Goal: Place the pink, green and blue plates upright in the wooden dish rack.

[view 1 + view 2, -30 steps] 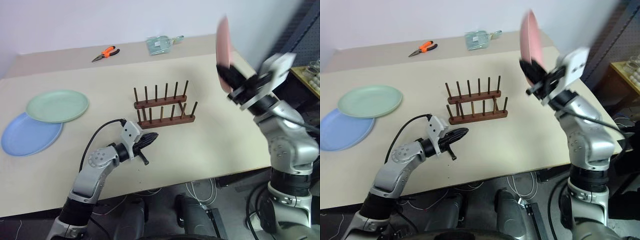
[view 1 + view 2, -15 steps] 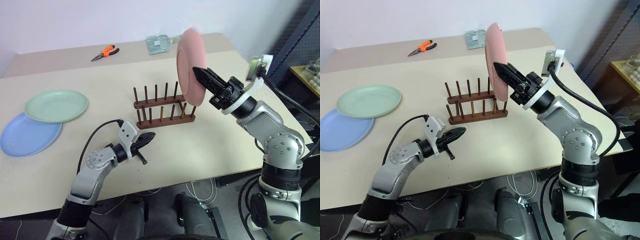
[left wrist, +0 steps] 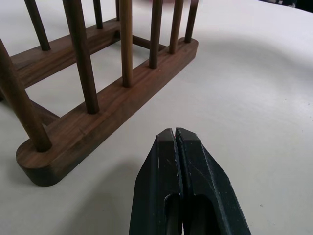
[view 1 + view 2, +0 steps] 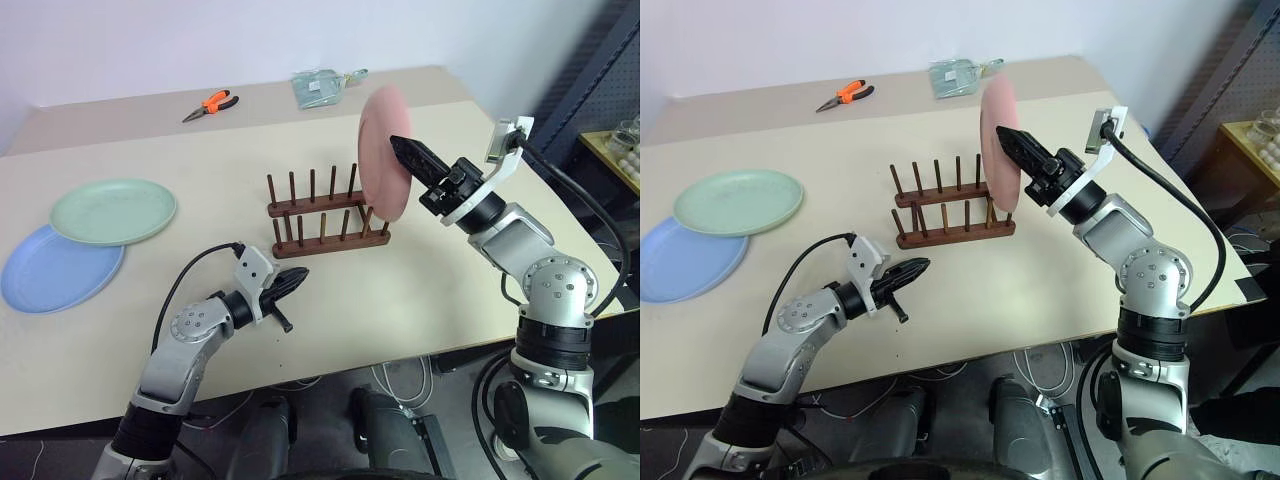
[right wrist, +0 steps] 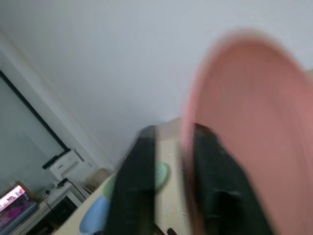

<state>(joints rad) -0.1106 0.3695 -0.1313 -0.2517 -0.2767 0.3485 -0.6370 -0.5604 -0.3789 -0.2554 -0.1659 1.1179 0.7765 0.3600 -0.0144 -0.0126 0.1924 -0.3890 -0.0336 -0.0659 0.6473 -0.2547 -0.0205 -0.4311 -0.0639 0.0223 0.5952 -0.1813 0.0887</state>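
The pink plate (image 4: 383,150) stands upright on edge, its lower rim down among the pegs at the right end of the wooden dish rack (image 4: 325,215). My right gripper (image 4: 398,143) reaches in from the right, with its fingers on either side of the plate's near side rim. The right wrist view shows the plate (image 5: 244,122) against one finger and a gap before the other. The green plate (image 4: 113,211) lies flat at far left, overlapping the blue plate (image 4: 55,270). My left gripper (image 3: 176,142) hovers shut and empty just in front of the rack (image 3: 107,103).
Orange-handled pliers (image 4: 211,104) and a clear packet (image 4: 322,87) lie along the table's far edge. A dark perforated panel (image 4: 610,70) stands beyond the table's right side. Bare tabletop (image 4: 440,270) stretches in front of the rack.
My right arm swung the pink plate down and left from high on the right to the rack's right end. The wrist rolled and the fingers spread. The left arm stayed still.
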